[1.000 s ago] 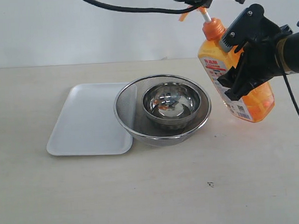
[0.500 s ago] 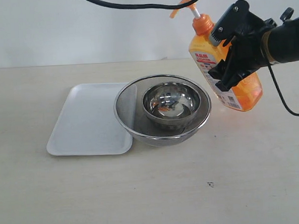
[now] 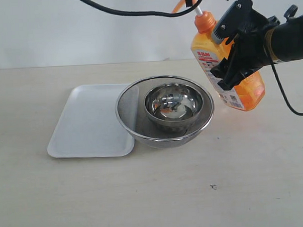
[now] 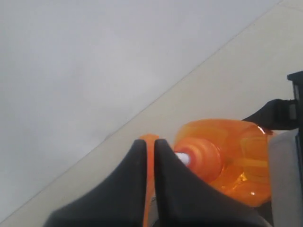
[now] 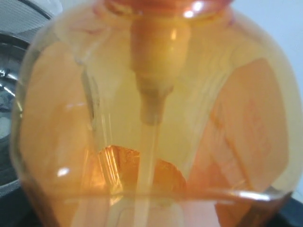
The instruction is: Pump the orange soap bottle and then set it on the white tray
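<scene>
The right pincer is gripping the orange soap bottle beside the mesh strainer, well apart from the white tray.
The right pincer is clamping the bottle's body from the side, its black fingers pressing across the label, and the bottle is leaning with its pump head toward the strainer. In the left wrist view the left pincer is over the orange pump head, with fingers that are nearly pressed together. The tray is lying flat on the table, with the strainer overlapping its right edge and holding a steel bowl. Whether the bottle's base is touching the table is hard to tell.
</scene>
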{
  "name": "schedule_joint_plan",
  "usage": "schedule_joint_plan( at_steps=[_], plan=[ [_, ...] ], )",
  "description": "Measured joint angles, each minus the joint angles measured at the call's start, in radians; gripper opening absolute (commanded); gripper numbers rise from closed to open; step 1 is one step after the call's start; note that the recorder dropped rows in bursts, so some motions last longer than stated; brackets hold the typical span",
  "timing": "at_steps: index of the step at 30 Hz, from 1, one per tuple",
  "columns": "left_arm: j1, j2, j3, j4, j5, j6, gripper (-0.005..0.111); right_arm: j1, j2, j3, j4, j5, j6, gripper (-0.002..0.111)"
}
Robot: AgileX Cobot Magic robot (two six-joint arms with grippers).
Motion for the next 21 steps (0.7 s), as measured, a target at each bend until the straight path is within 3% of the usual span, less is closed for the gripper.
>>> schedule_joint_plan(
  at_steps=[16,21],
  plan=[
    [0.0,0.0,0.0,0.03,0.053,0.003,0.005,0.0,0.0,0.0,0.0,-0.006,0.015,0.0],
    [0.002,-0.004,0.0,0.006,0.051,0.07,0.005,0.0,0.0,0.0,0.0,-0.006,0.019,0.0]
  ],
)
